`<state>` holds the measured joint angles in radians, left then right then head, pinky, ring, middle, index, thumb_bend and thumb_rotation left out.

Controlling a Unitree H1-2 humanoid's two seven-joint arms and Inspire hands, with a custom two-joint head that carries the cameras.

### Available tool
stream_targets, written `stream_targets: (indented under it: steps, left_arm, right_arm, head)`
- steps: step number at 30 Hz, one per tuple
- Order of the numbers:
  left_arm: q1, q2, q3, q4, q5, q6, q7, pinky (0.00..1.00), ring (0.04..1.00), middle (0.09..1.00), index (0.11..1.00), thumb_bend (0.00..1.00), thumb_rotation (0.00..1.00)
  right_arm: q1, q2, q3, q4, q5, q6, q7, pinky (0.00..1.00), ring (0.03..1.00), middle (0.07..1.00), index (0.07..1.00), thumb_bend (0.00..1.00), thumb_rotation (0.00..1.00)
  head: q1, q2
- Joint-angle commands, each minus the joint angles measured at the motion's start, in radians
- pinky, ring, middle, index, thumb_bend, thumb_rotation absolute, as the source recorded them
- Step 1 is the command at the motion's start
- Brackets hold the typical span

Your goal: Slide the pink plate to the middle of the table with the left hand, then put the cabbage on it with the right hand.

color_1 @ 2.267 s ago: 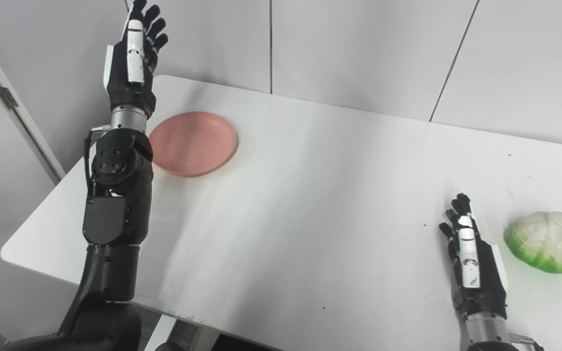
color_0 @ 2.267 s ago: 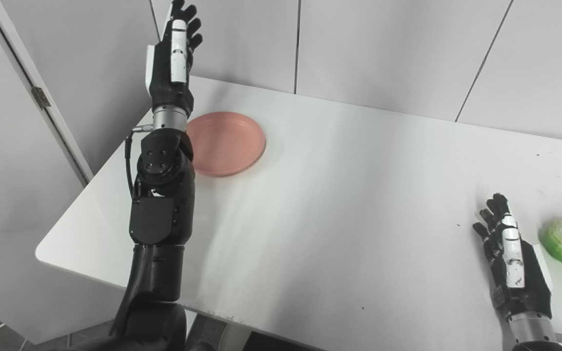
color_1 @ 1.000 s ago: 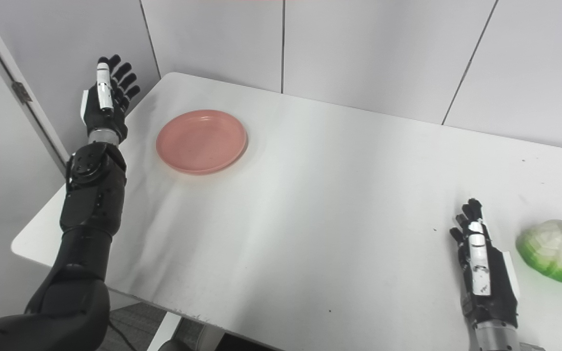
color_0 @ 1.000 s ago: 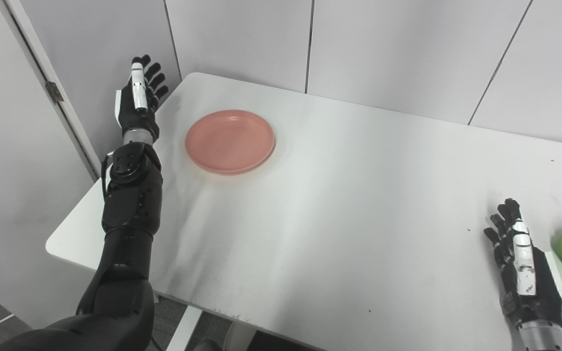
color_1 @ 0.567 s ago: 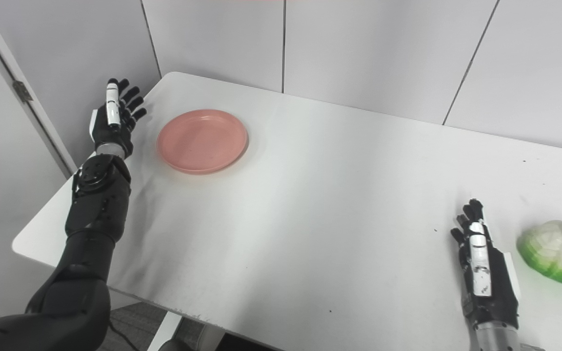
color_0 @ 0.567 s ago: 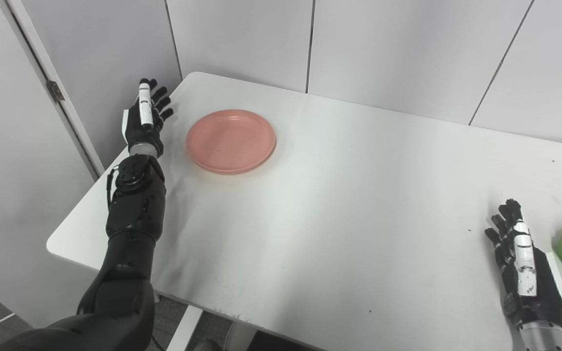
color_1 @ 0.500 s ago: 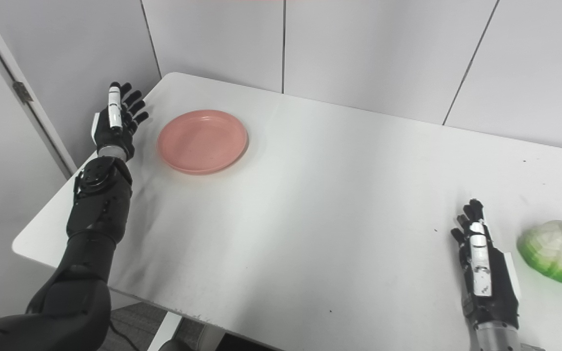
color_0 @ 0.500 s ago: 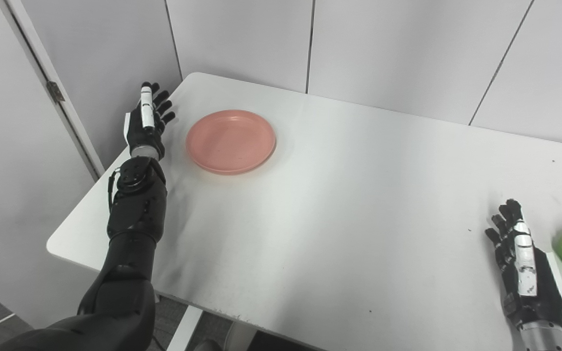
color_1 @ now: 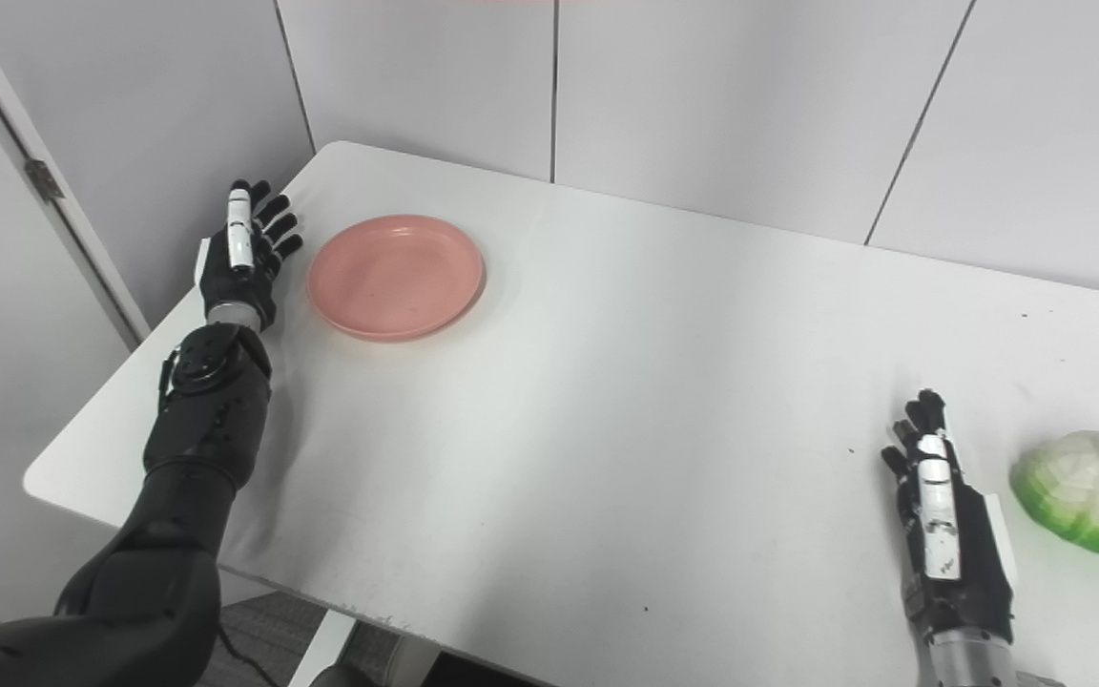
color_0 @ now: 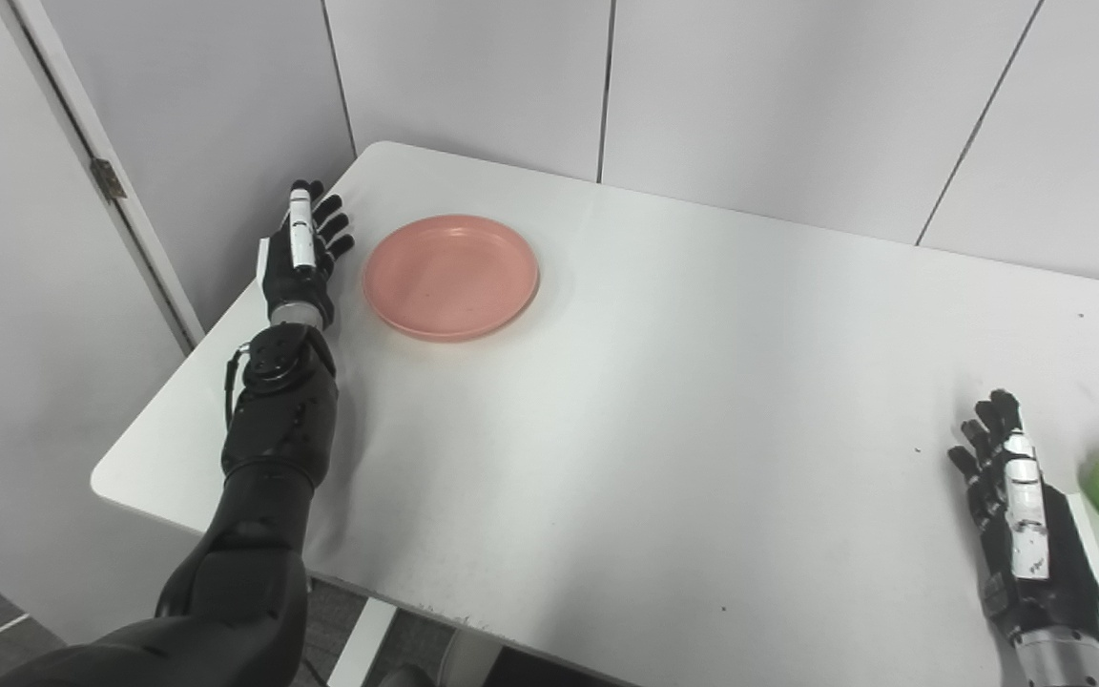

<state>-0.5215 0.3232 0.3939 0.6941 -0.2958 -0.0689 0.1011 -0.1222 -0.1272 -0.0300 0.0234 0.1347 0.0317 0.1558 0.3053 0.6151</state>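
A: Pink plate (color_1: 395,276)?
B: Sitting near far-left corner of table (color_1: 607,401), nothing on it.
A: L hand (color_1: 242,258)?
B: Hovering just beside plate's left rim, fingers spread, holding nothing.
A: Cabbage (color_1: 1087,490)?
B: Lying by table's right edge, near front. R hand (color_1: 945,534) waiting just left of it, not touching, fingers loose, empty.

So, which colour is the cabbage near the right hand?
The cabbage is pale white on top with a bright green edge; the right eye view shows it best.
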Motion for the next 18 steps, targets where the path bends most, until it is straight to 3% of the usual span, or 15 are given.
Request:
stream_targets:
  steps: [1, 8, 18]
  left_arm:
    - [-0.025, -0.015, -0.011, 0.013, -0.004, -0.019, -0.017, 0.87, 0.884, 0.883, 0.866, 0.44, 1.0]
    - [-0.013, -0.047, -0.033, 0.02, -0.001, -0.054, -0.041, 0.88, 0.887, 0.884, 0.867, 0.44, 1.0]
    - [0.04, -0.107, -0.094, -0.109, 0.006, 0.005, -0.07, 0.84, 0.859, 0.861, 0.859, 0.43, 1.0]
  right_arm:
    - [0.003, 0.005, 0.004, -0.013, -0.007, 0.006, -0.006, 1.0, 0.992, 0.991, 0.991, 0.21, 1.0]
    - [0.002, 0.008, 0.005, -0.011, -0.012, 0.005, -0.014, 1.0, 0.984, 0.981, 0.985, 0.22, 1.0]
    - [0.004, 0.014, 0.007, -0.027, -0.018, 0.025, -0.019, 1.0, 0.977, 0.974, 0.975, 0.24, 1.0]
  head:
    - [0.0, 0.001]
    - [-0.011, 0.009]
    - [-0.027, 0.018]
